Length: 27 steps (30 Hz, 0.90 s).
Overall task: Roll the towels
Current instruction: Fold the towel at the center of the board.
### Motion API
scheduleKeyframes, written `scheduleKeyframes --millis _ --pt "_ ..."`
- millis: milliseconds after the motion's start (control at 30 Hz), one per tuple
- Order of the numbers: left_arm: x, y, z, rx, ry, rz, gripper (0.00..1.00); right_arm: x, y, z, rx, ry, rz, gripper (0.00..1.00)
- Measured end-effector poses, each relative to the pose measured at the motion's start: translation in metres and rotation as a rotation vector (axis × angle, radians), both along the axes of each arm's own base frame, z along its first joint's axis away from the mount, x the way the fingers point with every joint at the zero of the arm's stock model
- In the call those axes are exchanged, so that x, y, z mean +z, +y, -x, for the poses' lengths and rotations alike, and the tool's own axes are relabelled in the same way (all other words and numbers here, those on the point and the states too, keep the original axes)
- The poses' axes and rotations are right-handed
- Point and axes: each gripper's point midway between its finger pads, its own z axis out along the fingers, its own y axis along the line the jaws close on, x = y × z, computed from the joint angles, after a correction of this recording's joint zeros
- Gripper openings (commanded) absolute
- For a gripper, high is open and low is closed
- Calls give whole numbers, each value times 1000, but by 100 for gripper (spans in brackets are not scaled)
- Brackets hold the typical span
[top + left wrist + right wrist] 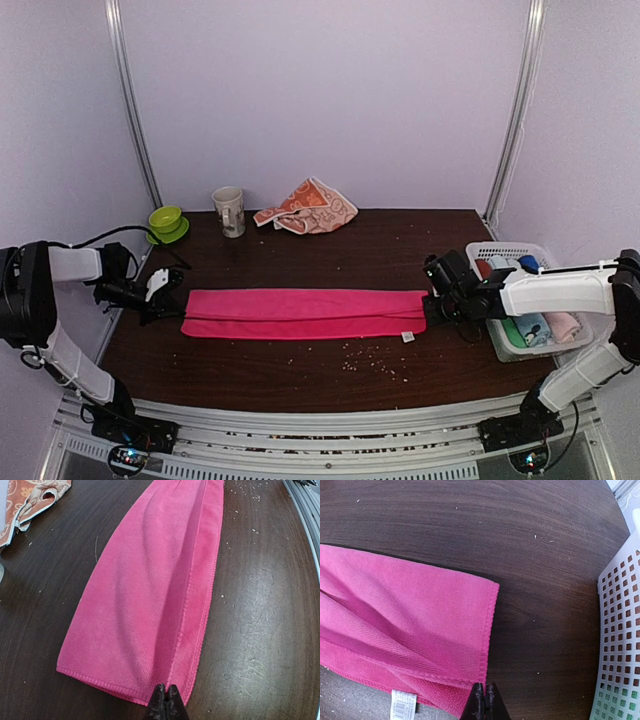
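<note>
The pink towel (300, 313) lay folded on the surface (400, 245), its long axis left to right. Left tool (165, 694) and right tool (484, 692), both pressed together, met opposite short ends.

Robot test booth in a lab, plain lilac walls (330, 90), aluminium frame posts (135, 110), left arm (75, 265) and right arm (555, 290) bolted to a metal rail (330, 425) along a dark wooden worktop (380, 240), household props, mug (230, 211), green bowl (167, 222), white plastic basket (505, 250)
</note>
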Motion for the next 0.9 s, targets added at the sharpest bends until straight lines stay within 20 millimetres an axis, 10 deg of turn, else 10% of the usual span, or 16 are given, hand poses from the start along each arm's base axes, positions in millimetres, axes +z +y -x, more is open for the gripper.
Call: scheduleKeyframes --millis 900 --pt "-18 8 10 -21 3 -76 0 -13 9 22 43 49 74 0"
